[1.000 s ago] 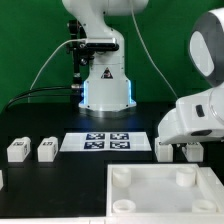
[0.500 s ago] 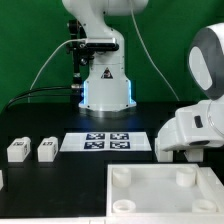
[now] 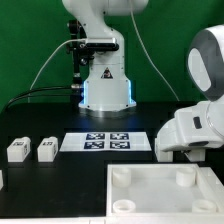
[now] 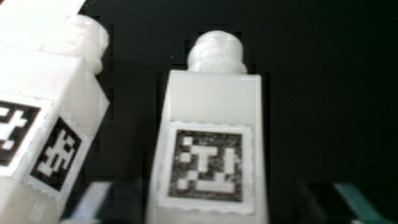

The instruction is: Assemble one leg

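Note:
In the wrist view a white leg (image 4: pixel 214 130) with a black-and-white tag lies lengthwise between my gripper's (image 4: pixel 224 203) two dark fingers (image 4: pixel 103 203), with a gap on the right side. The gripper is open and its left finger is touching it. A second leg (image 4: pixel 54 110) lies close beside it, outside the jaws. In the exterior view the gripper (image 3: pixel 180 150) hangs low at the exterior view's right, behind the large panel, and hides those two legs. Two more legs (image 3: pixel 17 150) (image 3: pixel 46 149) stand at the exterior view's left.
The large white square panel (image 3: pixel 160 195) with round corner sockets lies in front. The marker board (image 3: pixel 107 142) lies mid-table. The arm's base (image 3: pixel 105 85) stands at the back, with cables (image 3: pixel 45 75) trailing to the exterior view's left.
The arm came down a little toward the table, then held still. The leg between the fingers has shifted slightly to the exterior view's right; the other legs have not moved.

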{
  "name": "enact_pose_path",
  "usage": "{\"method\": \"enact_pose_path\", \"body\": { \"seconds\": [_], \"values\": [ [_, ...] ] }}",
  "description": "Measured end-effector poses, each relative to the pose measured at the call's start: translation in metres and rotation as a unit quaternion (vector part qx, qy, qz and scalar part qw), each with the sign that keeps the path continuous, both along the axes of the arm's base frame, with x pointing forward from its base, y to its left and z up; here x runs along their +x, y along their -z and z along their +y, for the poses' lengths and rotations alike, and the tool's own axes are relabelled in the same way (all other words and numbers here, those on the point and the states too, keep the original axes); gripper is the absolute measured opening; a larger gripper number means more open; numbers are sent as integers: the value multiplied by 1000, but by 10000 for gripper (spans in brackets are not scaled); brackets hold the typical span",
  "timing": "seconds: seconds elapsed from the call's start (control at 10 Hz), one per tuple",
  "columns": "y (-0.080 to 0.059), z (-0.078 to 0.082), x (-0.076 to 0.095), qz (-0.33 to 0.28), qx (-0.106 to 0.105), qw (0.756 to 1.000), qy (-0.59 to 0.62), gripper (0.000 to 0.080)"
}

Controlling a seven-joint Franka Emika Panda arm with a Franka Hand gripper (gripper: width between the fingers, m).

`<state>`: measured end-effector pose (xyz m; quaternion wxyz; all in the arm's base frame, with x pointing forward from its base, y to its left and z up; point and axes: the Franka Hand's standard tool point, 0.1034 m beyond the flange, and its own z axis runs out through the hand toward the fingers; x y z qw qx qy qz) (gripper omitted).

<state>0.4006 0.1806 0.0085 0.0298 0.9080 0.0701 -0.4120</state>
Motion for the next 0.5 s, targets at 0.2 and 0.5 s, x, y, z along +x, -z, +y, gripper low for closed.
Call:
{"method": "enact_pose_path", "body": {
  "seconds": [0.2, 0.5],
  "values": [
    [0, 0, 0, 0, 0, 1000, 0, 290],
    [0, 0, 0, 0, 0, 1000, 0, 290]
  ]
}}
